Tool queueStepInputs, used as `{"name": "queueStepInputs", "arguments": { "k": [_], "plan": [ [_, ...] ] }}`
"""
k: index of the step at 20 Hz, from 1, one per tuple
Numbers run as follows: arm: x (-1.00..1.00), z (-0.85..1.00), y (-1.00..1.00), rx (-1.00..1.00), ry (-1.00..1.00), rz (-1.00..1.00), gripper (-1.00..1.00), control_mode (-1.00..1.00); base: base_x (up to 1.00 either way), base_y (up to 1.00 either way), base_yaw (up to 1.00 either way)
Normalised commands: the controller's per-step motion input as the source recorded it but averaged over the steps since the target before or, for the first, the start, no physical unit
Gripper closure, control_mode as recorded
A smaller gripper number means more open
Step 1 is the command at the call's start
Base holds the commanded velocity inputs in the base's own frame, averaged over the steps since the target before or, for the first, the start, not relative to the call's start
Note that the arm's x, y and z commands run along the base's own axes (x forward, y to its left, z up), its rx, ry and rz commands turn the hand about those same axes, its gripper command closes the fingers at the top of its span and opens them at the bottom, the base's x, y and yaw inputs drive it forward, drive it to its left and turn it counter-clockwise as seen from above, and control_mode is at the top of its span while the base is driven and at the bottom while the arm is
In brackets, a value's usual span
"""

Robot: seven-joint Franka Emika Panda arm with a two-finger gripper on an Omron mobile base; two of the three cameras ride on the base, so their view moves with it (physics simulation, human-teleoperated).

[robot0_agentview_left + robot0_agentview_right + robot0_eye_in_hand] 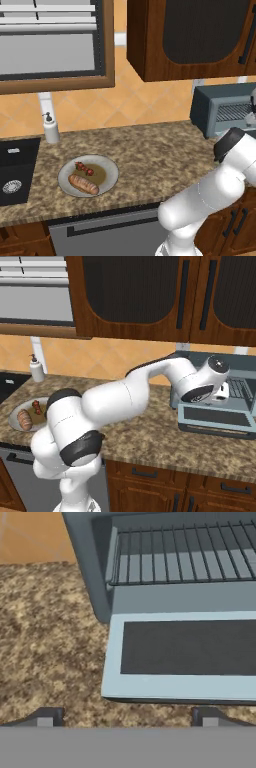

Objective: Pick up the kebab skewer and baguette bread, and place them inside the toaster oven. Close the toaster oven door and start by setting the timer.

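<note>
Currently the kebab skewer [84, 168] and the baguette bread [83, 184] both sit on a round grey plate [111, 172] on the counter [160, 155], left part, just right of the black sink [17, 170]. Skewer lies on the far side of the plate, bread on the near side, just beside each other. Same pair shows in the right base view: skewer [37, 406], bread [24, 418], at the left edge.

Toaster oven [220, 109] stands at the far right of the counter, well apart from the plate. Toaster oven door [185, 654] is dropped open, lying flat toward the near side, dark glass panel facing up. Wire rack [185, 559] visible inside, nothing on it.

Pincer [127, 717] is spread wide, holding nothing, hovering over the counter just in front of the open door's edge; fingertips [46, 717] straddle bare granite. In the right base view the hand [215, 386] hangs over the door [215, 418].

Soap dispenser [50, 128] stands at the back wall beyond the sink. Dark wood cabinets [150, 296] hang above.
</note>
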Motion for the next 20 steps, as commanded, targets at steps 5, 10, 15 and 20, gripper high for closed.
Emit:
{"name": "queueStepInputs", "arguments": {
  "k": [5,10,15,20],
  "plan": [
    [0.48,-0.17,0.0,-0.03,-0.25,-0.09,-1.0,-1.0,0.0,0.0,0.0],
    [0.32,-0.01,-0.05,0.0,-0.25,-0.06,-1.0,-1.0,0.0,0.0,0.0],
    [0.07,-0.38,0.0,-0.02,-0.17,-0.01,-1.0,-1.0,0.0,0.0,0.0],
    [0.3,-0.08,-0.03,0.0,-0.15,0.0,-1.0,-1.0,0.0,0.0,0.0]
  ]
}}
